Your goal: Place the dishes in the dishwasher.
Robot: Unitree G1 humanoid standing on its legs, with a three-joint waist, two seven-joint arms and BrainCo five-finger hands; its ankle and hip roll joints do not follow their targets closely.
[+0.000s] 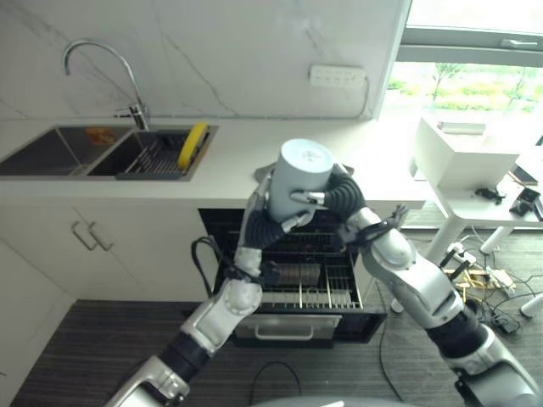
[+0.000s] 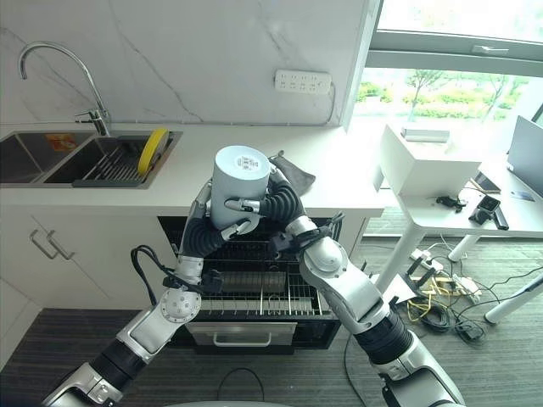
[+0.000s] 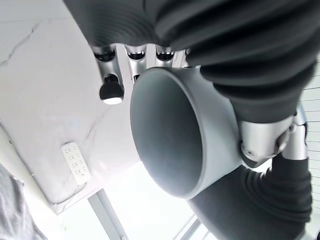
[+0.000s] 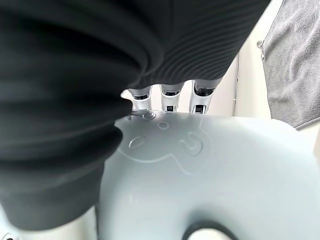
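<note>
At the upper left of the left eye view a double sink (image 1: 51, 153) sat in the white counter under a curved tap (image 1: 93, 59), and a yellow plate (image 1: 195, 145) stood on edge in the sink's drying rack (image 1: 148, 161). Below the counter, at frame centre, the dishwasher (image 1: 288, 326) stood open with its wire rack (image 1: 310, 284) pulled out.

Above that rack, near the middle of the frame, both hands held a pale grey cup (image 1: 299, 180) upside down, its flat base facing the camera. The left hand (image 1: 265, 222) came up from the lower left with its fingers curled round the cup's left wall. The right hand (image 1: 333, 200) pressed the right wall, fingers wrapped over it. In the left wrist view the cup's (image 3: 170, 145) hollow interior showed past the fingertips.

The cup looked like light, stiff moulded plastic, smooth and likely slippery, unlikely to break if dropped. A hold across the wall on opposite sides, as here, seemed soundest.

A grey cloth (image 2: 293, 172) lay on the counter behind the cup. At the right of the frame stood a white table (image 1: 475, 199) with a white box (image 1: 462, 153) on it.
</note>
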